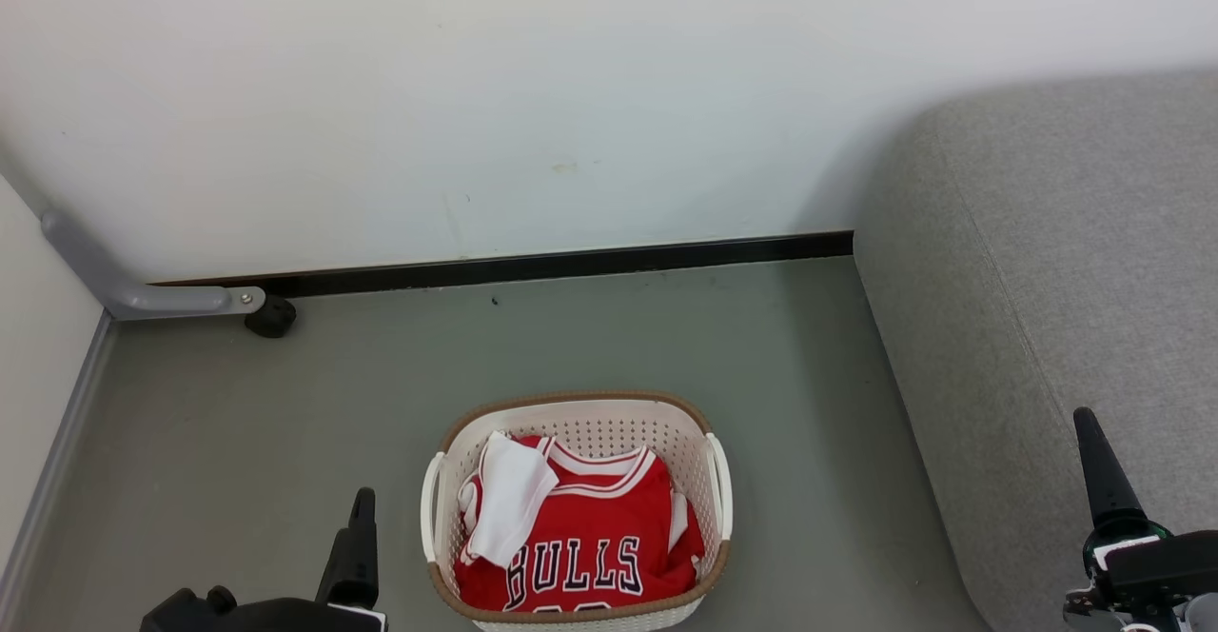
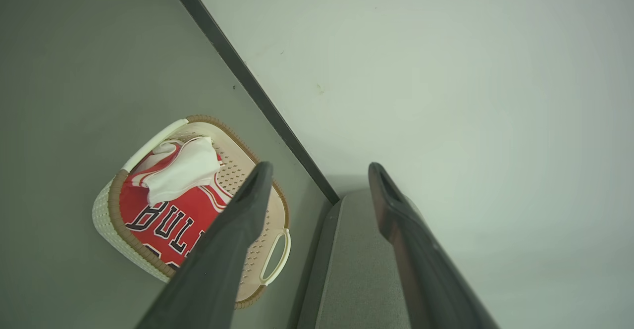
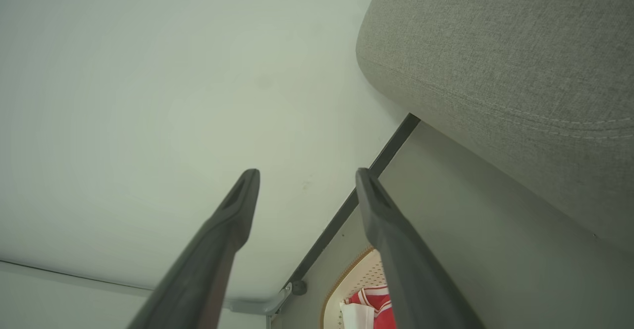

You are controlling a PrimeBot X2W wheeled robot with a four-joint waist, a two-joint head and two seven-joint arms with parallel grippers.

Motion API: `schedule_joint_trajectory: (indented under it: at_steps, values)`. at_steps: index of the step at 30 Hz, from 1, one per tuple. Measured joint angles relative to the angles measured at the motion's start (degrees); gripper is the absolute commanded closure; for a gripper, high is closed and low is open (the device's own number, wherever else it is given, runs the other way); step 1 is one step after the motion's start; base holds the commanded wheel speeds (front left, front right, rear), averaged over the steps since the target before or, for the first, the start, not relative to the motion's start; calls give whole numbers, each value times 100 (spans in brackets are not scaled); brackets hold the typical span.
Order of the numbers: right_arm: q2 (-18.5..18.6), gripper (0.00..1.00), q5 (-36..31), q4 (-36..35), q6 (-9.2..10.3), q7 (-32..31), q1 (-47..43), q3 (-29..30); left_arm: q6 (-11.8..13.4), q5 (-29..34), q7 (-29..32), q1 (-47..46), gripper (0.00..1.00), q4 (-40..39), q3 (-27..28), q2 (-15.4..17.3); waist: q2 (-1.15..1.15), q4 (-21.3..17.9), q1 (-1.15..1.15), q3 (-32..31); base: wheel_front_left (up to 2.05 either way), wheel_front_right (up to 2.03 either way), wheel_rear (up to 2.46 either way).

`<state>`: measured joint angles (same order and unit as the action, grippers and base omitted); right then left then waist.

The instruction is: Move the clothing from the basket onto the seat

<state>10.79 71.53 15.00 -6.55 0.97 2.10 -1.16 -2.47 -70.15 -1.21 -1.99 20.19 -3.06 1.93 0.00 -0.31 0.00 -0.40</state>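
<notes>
The clothing (image 1: 590, 542), a red "BULLS" jersey with a white cloth part folded over its left side, lies inside the basket (image 1: 571, 398), which stands on the floor at the bottom centre. The grey seat (image 1: 1075, 327) rises at the right of the basket. My left gripper (image 1: 360, 518) hovers left of the basket and my right gripper (image 1: 1094, 442) hangs over the seat's front edge. The left wrist view shows the left gripper (image 2: 322, 166) open and empty, with the basket (image 2: 237, 163), the clothing (image 2: 163, 215) and the seat (image 2: 356, 259) in view. The right gripper (image 3: 307, 172) is open and empty beside the seat (image 3: 520, 71), with the basket (image 3: 356, 274) and clothing (image 3: 374, 300) low down.
A pale wall (image 1: 476, 89) with a black baseboard (image 1: 571, 266) runs behind the basket. At the left, a grey metal leg (image 1: 143, 299) ends in a black caster (image 1: 271, 316). Grey floor (image 1: 238, 423) surrounds the basket.
</notes>
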Motion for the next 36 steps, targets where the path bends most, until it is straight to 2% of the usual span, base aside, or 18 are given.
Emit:
schedule_joint_trajectory:
  at_steps: [2, 15, 36]
  values:
    - [44, 0, -88, 0, 0, 22, 10, -45, 3, 98, -19, -3, 0, 1, -46, 14, 0, 1, 0, -2, 0, 0, 0]
    - [428, 0, -1276, 296, -1, 326, 140, -683, 205, 1774, -314, -119, 0, 99, -631, 241, 0, 5, 0, -12, 0, 0, 0]
    - [907, 0, -2606, 671, -9, 742, 317, -1674, 501, 3610, -710, -226, 0, 379, -1111, 367, 0, -34, 0, -28, 0, 0, 0]
